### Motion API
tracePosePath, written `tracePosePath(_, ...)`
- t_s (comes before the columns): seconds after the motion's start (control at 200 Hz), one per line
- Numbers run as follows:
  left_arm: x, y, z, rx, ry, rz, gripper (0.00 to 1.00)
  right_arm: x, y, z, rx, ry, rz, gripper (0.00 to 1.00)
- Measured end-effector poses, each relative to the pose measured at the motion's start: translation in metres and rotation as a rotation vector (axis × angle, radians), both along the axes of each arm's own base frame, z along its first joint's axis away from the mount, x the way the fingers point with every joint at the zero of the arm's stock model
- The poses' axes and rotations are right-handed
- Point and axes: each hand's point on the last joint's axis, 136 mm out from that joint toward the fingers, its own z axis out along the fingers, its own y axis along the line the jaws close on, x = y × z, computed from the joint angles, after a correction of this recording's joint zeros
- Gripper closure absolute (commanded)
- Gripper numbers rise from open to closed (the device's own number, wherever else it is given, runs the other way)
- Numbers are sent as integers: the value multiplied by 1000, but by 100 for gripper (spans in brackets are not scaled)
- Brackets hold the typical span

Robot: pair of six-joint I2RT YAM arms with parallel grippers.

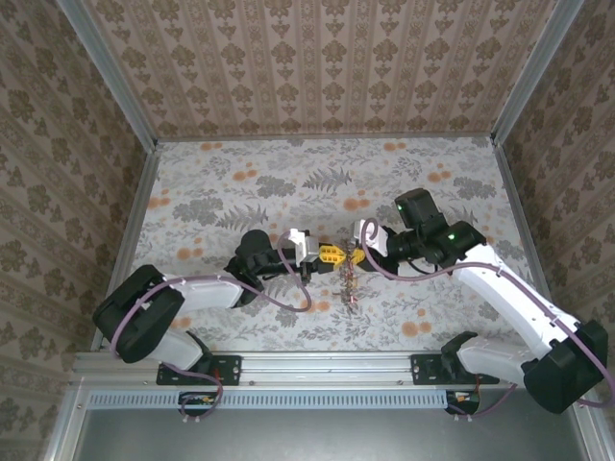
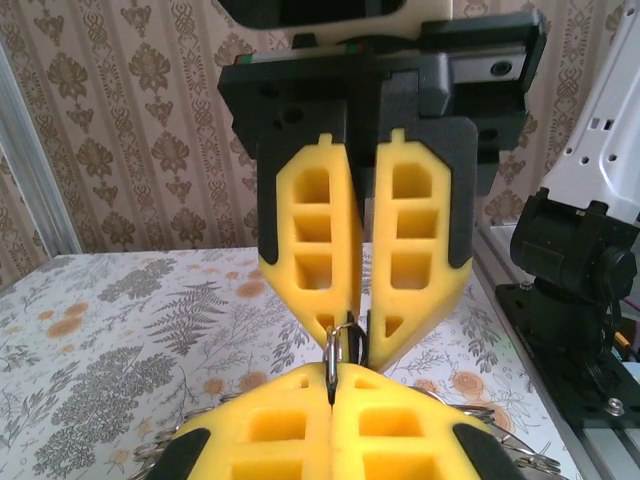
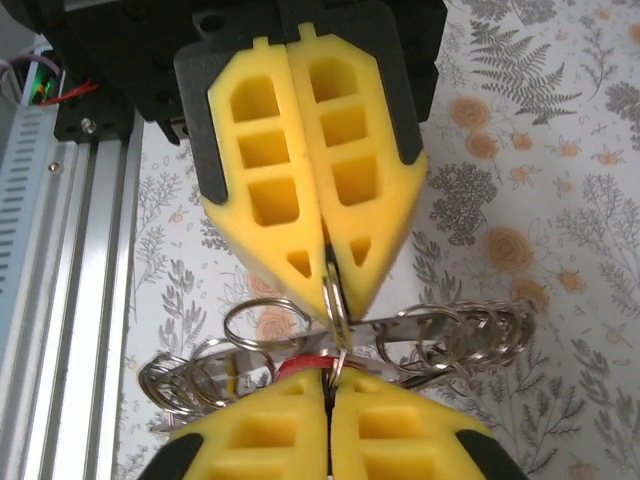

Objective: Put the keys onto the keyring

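Left end effector (image 1: 332, 255) and right end effector (image 1: 356, 255) meet tip to tip, both clamped on the keyring (image 3: 332, 300). Keys (image 1: 349, 284) dangle bunched beneath. Some look threaded, but I can't tell how many, so threading is likely unfinished.

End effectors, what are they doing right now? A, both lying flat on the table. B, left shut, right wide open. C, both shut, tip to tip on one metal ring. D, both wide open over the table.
C: the right wrist view shows the left end effector and the right end effector shut, tips facing, with a thin ring nipped between them.
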Motion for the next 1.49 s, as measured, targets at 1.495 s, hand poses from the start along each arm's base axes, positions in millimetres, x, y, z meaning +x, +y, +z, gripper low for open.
tracePosePath(1.495,-6,-11,9,-50,-10,-59,100,5,-5,4,92,-152,-7,75)
